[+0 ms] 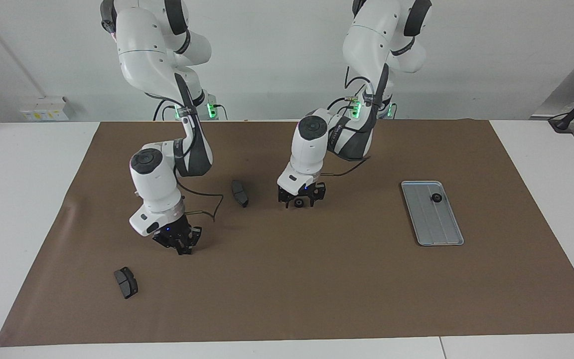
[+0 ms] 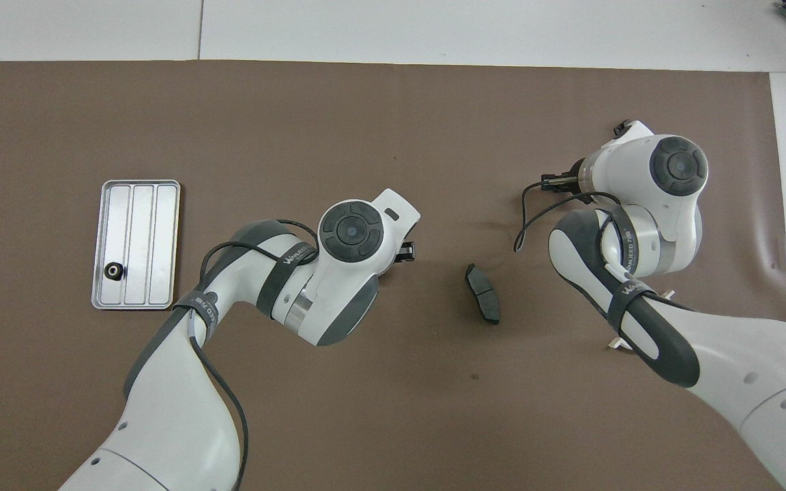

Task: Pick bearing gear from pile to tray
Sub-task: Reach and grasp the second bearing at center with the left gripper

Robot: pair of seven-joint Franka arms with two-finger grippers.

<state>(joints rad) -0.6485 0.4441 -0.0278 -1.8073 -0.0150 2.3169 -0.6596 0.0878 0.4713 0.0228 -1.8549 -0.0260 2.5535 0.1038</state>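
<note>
Left tool [image 1: 298, 201] straddles a black ring [image 1: 298, 203] on the bench, fingers apart and not yet gripping. Right tool [image 1: 181, 245] is clenched; what it pinches, I cannot tell. From the left tool, the tray [image 1: 441, 232] lies toward that arm's own end, one ring inside.

Grooved silver metal tray [image 1: 441, 227] lies on matt brown paper mat [image 1: 317, 279].

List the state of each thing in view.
Right end effector: shut, apparently on a small black ring.
Left end effector: open, straddling second black ring.
Silver-grey metal tray: holds third black ring.
Two dark grey pad-shaped plates: lying flat.
</note>
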